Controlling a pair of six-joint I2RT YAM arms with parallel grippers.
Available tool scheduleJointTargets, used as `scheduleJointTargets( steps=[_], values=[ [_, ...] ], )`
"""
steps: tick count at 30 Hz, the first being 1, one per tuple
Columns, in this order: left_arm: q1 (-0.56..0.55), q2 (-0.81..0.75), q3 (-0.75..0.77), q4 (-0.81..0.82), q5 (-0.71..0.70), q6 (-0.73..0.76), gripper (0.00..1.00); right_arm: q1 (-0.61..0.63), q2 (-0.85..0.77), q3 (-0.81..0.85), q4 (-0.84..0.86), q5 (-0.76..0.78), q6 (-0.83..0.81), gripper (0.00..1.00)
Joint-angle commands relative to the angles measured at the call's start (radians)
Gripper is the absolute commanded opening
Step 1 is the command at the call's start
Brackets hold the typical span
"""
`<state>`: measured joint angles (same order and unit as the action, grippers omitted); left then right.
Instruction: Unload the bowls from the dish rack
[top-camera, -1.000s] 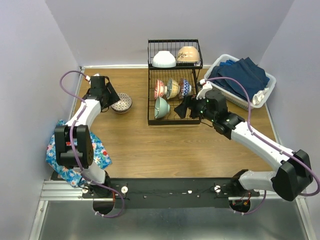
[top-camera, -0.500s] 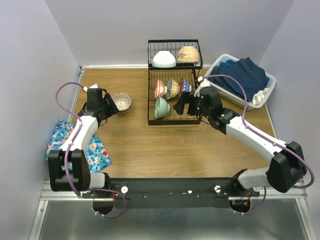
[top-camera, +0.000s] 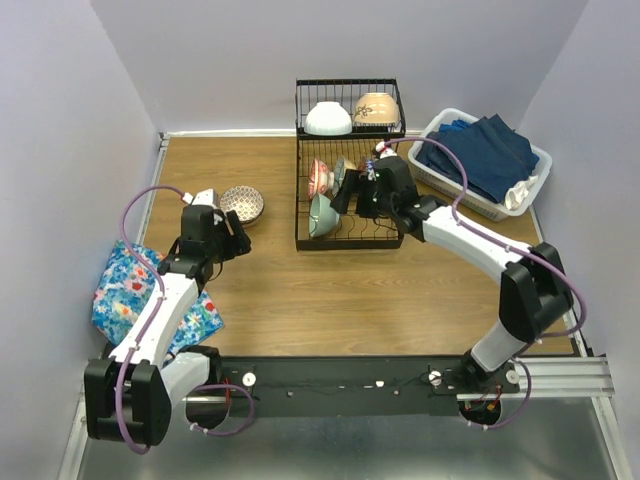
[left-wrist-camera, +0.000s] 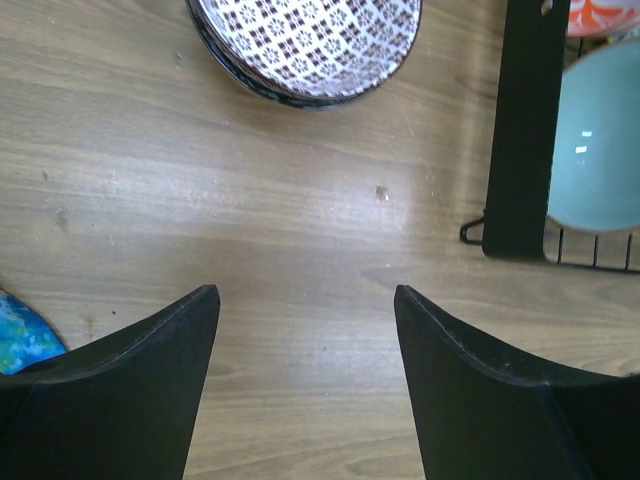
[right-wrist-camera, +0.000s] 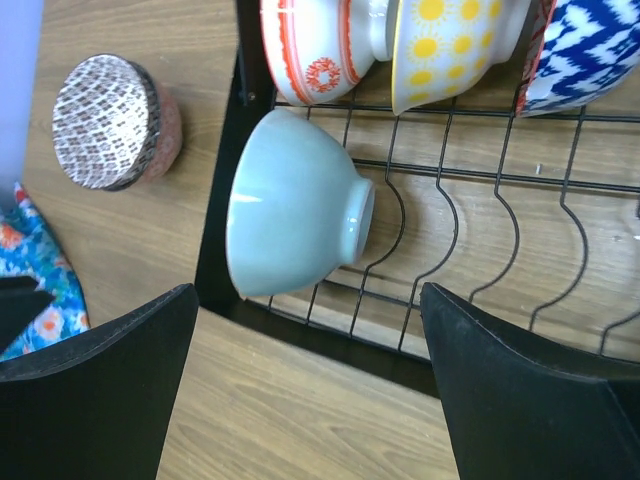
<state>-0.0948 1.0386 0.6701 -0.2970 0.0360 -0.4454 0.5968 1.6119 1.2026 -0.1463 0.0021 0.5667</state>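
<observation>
now the right gripper (right-wrist-camera: 308, 295) hangs wide open and empty over the dish rack (top-camera: 350, 244) — the mint-green bowl (right-wrist-camera: 290, 215) stands on edge in the lower tray straight ahead, its axis running finger to finger; the left gripper (left-wrist-camera: 305, 300), also open, is well apart.

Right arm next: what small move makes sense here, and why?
Probably ease the open right gripper forward around the mint-green ceramic bowl. The bowl stands on edge in the black wire dish rack, just ahead between the fingers, and is not yet gripped.

Left fingers (left-wrist-camera: 130, 400) and right fingers (right-wrist-camera: 100, 390) wide apart, right arm (top-camera: 470, 245) outstretched.
</observation>
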Motion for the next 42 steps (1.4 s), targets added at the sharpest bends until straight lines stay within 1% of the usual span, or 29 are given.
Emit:
scheduleJointTargets(
  steps=[1, 6, 12, 22, 31, 32, 34, 36, 38, 40, 42],
  values=[
    [-0.036, -0.045, -0.009, 0.041, -0.028, 0.057, 0.80, 0.012, 0.088, 0.078, -0.042, -0.008, 0.074, 1.00],
    [-0.054, -0.066, 0.000, 0.053, -0.071, 0.071, 0.82, 0.027, 0.192, 0.129, -0.042, -0.024, 0.116, 1.00],
    [-0.077, -0.091, -0.003, 0.059, -0.090, 0.076, 0.82, 0.029, 0.264, 0.146, -0.006, -0.079, 0.153, 1.00],
    [-0.112, -0.104, -0.004, 0.070, -0.100, 0.080, 0.82, 0.032, 0.342, 0.175, 0.014, -0.109, 0.121, 1.00],
    [-0.128, -0.111, -0.009, 0.076, -0.110, 0.080, 0.82, 0.049, 0.361, 0.227, -0.032, -0.099, 0.053, 0.92],
    [-0.129, -0.112, -0.010, 0.075, -0.108, 0.080, 0.82, 0.052, 0.361, 0.236, -0.041, -0.096, 0.047, 0.90],
    [-0.129, -0.114, -0.010, 0.078, -0.107, 0.080, 0.82, 0.057, 0.362, 0.244, -0.048, -0.086, 0.030, 0.89],
    [-0.131, -0.118, -0.010, 0.078, -0.107, 0.080, 0.82, 0.060, 0.364, 0.255, -0.061, -0.083, 0.021, 0.84],
    [-0.131, -0.120, -0.012, 0.079, -0.105, 0.080, 0.82, 0.069, 0.365, 0.262, -0.079, -0.074, 0.015, 0.76],
    [-0.132, -0.120, -0.012, 0.081, -0.104, 0.080, 0.82, 0.080, 0.362, 0.279, -0.096, -0.047, 0.004, 0.70],
    [-0.132, -0.123, -0.014, 0.081, -0.105, 0.080, 0.82, 0.087, 0.364, 0.298, -0.119, -0.015, -0.007, 0.60]
  ],
)
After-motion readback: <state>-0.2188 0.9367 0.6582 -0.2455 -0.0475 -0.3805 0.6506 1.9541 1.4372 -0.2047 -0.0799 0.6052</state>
